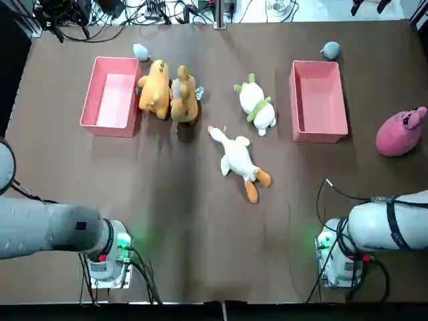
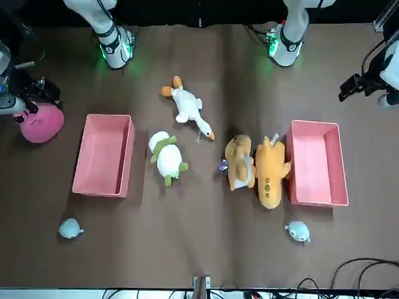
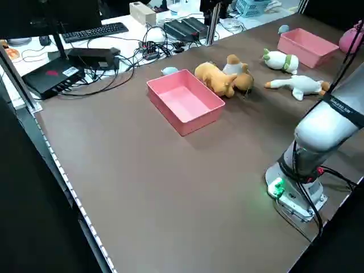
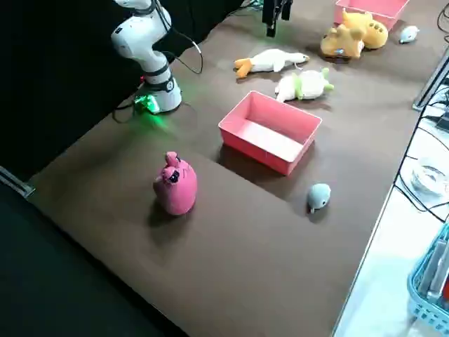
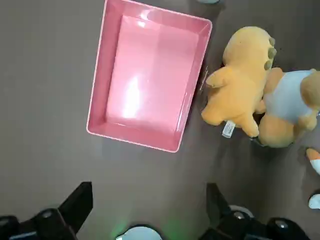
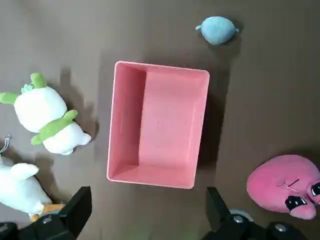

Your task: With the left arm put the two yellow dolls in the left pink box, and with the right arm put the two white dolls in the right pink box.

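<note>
Judging by looks, the bright yellow plush (image 5: 240,80) is light and squashy; pinch its fat middle. It lies ahead of the left end effector (image 5: 147,210), whose fingers stand wide and empty, as do those of the right end effector (image 6: 147,212).

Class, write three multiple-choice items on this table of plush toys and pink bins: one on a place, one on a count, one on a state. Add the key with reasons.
1. Where does the bright yellow-orange plush doll lie?
A. Inside the left pink plastic bin
B. On the table just outside the left pink plastic bin, beside the darker tan-orange plush doll
C. Next to the round pink plush

2. How many small grey-blue plushes are on the table?
A. One
B. Two
C. Four

3. What is the state of the right pink plastic bin?
A. Holding the white plush goose
B. Tipped on its side
C. Upright and empty

Key: 1 B, it lies against the bin's outer wall, touching the tan doll. 2 B, one grey-blue plush sits beyond the left bin and another beyond the right. 3 C, only its bare pink floor shows; the white plush goose lies on the table.
</note>
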Robot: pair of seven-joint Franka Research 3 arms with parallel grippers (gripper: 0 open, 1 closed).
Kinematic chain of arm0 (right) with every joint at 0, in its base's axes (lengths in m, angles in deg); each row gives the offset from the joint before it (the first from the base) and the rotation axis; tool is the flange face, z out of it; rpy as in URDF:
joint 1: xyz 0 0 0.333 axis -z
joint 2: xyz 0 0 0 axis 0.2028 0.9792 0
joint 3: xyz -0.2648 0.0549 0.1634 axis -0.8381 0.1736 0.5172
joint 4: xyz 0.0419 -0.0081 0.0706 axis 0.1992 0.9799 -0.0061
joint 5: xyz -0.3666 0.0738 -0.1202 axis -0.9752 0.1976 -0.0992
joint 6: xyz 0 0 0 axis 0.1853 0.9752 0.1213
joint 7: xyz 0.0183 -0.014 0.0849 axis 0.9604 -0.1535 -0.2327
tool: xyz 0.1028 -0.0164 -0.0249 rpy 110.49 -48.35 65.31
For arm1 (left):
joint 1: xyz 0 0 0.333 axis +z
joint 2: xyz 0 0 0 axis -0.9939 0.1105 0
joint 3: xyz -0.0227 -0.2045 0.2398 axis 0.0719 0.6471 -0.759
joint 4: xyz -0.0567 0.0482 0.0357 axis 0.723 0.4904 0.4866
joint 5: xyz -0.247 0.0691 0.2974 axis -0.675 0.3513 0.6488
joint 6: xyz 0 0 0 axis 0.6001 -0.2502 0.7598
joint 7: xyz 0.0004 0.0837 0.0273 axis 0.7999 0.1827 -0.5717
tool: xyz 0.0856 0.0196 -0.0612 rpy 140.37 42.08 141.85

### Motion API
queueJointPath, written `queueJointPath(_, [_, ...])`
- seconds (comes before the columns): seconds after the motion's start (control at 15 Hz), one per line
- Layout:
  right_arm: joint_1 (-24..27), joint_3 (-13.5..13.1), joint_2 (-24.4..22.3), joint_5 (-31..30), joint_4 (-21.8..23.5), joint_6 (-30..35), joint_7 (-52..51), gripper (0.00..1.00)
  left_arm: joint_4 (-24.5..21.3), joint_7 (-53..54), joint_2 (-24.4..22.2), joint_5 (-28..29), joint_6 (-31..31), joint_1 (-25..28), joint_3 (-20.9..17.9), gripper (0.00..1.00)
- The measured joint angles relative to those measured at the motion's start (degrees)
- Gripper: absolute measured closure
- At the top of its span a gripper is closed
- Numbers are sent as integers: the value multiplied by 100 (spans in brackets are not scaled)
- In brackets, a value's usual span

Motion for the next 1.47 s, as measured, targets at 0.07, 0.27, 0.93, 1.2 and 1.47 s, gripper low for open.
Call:
queueJointPath(0.07, [0,0,5,0,15,-2,0,0,0,0,0,0,0,0,0,0])
queueJointPath(0.27, [0,0,13,0,66,-14,-1,0,-6,-2,0,0,0,0,-3,0])
queueJointPath(0.93, [-527,9,144,3,598,-820,-52,0,-13,-17,417,0,12,-191,91,0])
queueJointPath(1.2, [-748,10,297,3,844,-1096,-424,0,-25,0,877,0,19,-193,129,0])
queueJointPath(1.47, [-1515,34,469,3,1893,-2587,-446,0,64,-11,1430,-55,222,-193,293,0])
